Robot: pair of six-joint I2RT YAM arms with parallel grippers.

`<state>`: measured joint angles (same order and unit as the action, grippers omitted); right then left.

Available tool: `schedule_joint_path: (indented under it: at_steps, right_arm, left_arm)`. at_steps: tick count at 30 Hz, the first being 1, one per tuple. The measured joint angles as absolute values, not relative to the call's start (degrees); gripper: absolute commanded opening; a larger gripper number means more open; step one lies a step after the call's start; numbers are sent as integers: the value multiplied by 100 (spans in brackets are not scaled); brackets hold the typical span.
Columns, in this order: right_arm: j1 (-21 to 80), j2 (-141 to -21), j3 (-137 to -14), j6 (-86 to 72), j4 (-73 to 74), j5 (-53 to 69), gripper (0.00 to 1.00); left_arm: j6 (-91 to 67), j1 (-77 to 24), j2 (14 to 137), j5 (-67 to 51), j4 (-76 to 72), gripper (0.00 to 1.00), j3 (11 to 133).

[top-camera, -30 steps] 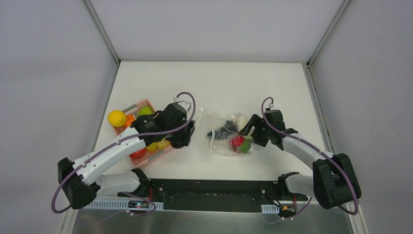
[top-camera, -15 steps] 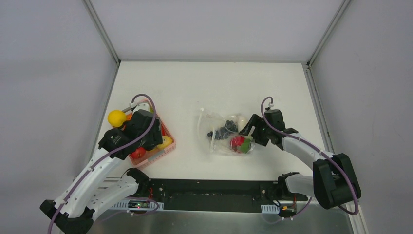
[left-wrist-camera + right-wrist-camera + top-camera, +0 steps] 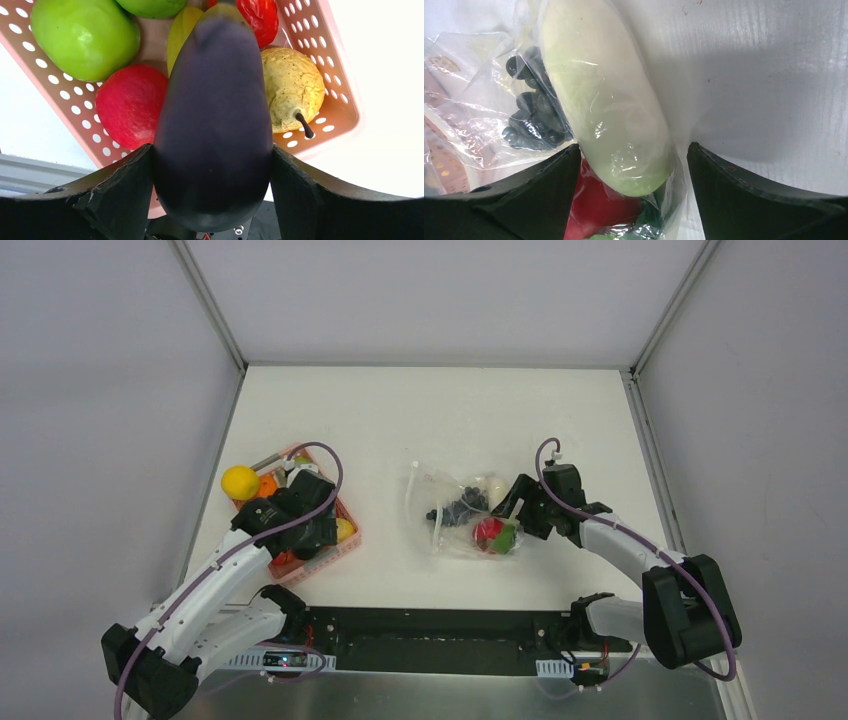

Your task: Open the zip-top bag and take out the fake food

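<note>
**Eggplant (image 3: 215, 100) clamped by the left gripper (image 3: 212, 167) over the pink basket (image 3: 345, 100).**
If released onto the crowded red apple (image 3: 130, 105) and pear (image 3: 292, 85), it could be rolled over the rim. The zip-top bag (image 3: 455, 515) lies well apart, its white vegetable (image 3: 609, 100) straddled by the right gripper (image 3: 630, 167), jaws wide; it is not gripped.

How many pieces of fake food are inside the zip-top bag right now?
3 visible in the zip-top bag: white vegetable at its far right, dark bunch in the middle, red tomato at the near end. Crinkled plastic may hide more.
</note>
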<state>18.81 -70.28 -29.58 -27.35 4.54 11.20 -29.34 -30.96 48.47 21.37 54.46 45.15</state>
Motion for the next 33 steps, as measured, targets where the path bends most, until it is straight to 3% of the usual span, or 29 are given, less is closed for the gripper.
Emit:
schedule_joint_path:
  at_steps: [3, 11, 23, 33]
  right_arm:
    - [1881, -7028, -2961, -2733, 454, 1118, 81]
    - [1881, -7028, -2963, -2720, 456, 1116, 81]
    - [1881, -7030, -2974, -2694, 478, 1109, 81]
    - [1881, -7030, -2989, -2694, 519, 1074, 81]
  left_arm:
    - [-2917, -3063, 5000, 2174, 5404, 78, 4515]
    - [-2888, -3063, 5009, 2272, 5387, 99, 4517]
    - [-2692, -3063, 4681, 1837, 5430, 97, 5004]
    - [-2816, -3079, 5092, -301, 4082, 87, 5382]
